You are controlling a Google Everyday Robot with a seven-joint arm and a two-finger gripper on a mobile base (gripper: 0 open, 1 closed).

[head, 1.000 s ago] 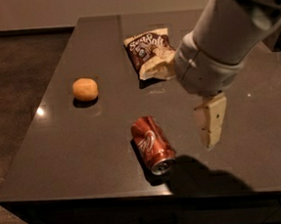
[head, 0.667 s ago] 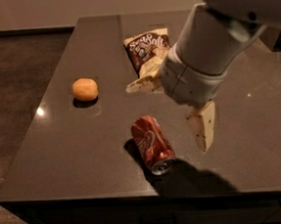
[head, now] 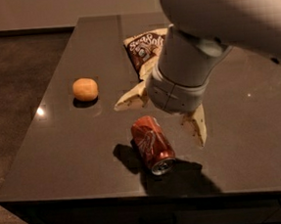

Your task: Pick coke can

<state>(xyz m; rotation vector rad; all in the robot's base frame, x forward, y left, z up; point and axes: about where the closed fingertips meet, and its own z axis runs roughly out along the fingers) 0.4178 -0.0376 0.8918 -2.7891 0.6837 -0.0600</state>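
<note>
The coke can (head: 152, 144) lies on its side near the front edge of the dark table (head: 59, 140), its silver end toward the front. My gripper (head: 163, 116) hangs just above and behind the can, open, with one cream finger (head: 132, 99) to the can's upper left and the other finger (head: 197, 124) to its right. The can is free between and below them, not held. The grey wrist and arm fill the upper right.
A round orange fruit (head: 85, 89) sits at the left of the table. A brown-and-white chip bag (head: 145, 51) lies at the back, partly hidden by my arm. The table's front edge runs just below the can; floor lies to the left.
My arm and gripper have moved left and down toward the can, and the fingers now straddle it. The can, fruit and bag have not moved.
</note>
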